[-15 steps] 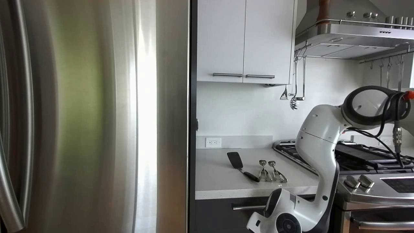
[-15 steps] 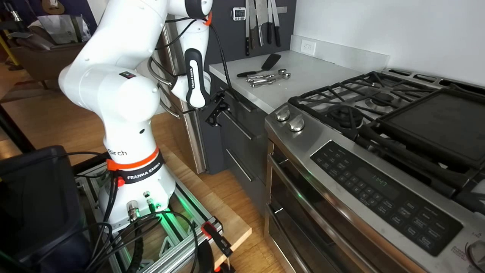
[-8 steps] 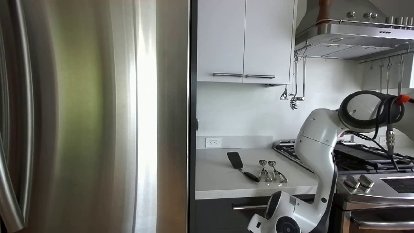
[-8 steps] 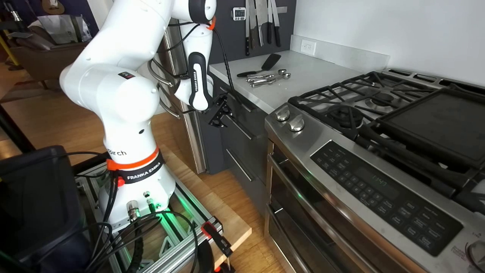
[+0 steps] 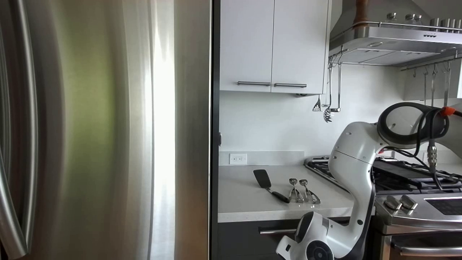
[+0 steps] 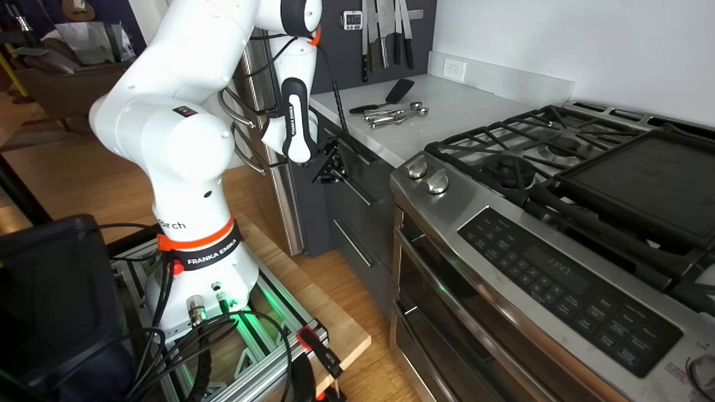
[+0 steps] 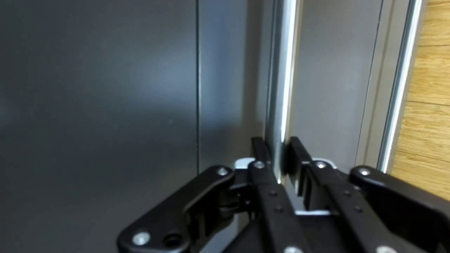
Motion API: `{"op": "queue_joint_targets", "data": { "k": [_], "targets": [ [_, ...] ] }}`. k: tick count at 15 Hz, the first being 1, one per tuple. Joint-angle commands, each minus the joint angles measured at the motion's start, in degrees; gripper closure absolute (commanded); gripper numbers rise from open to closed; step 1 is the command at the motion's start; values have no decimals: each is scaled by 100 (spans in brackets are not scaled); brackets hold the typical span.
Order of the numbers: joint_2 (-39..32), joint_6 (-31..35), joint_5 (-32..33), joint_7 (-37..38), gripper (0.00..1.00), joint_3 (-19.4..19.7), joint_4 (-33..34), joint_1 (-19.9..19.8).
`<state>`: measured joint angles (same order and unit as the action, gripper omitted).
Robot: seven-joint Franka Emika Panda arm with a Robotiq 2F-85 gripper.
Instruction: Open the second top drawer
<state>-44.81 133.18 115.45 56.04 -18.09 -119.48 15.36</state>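
Note:
The second top drawer (image 7: 228, 80) is a dark grey flat front, flush with the fronts around it. Its slim silver bar handle (image 7: 284, 70) runs upright through the wrist view. Around the lower part of that bar my gripper (image 7: 277, 153) is shut, one black fingertip on either side. In an exterior view the gripper (image 6: 332, 171) is at the far left end of the handle (image 6: 357, 192). Much of the drawer front (image 6: 354, 212) shows there below the bar. In the exterior view facing the fridge, the gripper falls below the picture's edge.
Above is the top drawer with its handle (image 5: 278, 231), beneath the counter (image 5: 245, 202). A lower drawer handle (image 7: 400, 88) runs parallel. The oven (image 6: 447, 279) stands right beside the drawers, the fridge (image 5: 108, 126) on their other side. A spatula (image 5: 262, 178) and scoops lie on the counter.
My gripper has moved in against the drawer's handle and its jaws have come together around the bar. The arm has sunk slightly. The drawer front has not visibly moved.

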Motion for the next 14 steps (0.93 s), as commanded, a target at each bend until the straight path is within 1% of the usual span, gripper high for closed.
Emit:
{"op": "queue_joint_targets", "data": {
  "k": [1, 3, 6, 8, 10, 14],
  "targets": [
    [-176, -50, 171, 13, 95, -21, 72, -106],
    [-207, 99, 117, -14, 95, -54, 88, -166],
    [-286, 680, -46, -186, 95, -204, 54, -342],
    [-262, 848, -83, -257, 95, -252, -7, -386],
    [-207, 890, -223, -375, 95, -307, -129, -382],
    [-59, 843, -224, -345, 95, -398, -373, -339]
  ]
}}
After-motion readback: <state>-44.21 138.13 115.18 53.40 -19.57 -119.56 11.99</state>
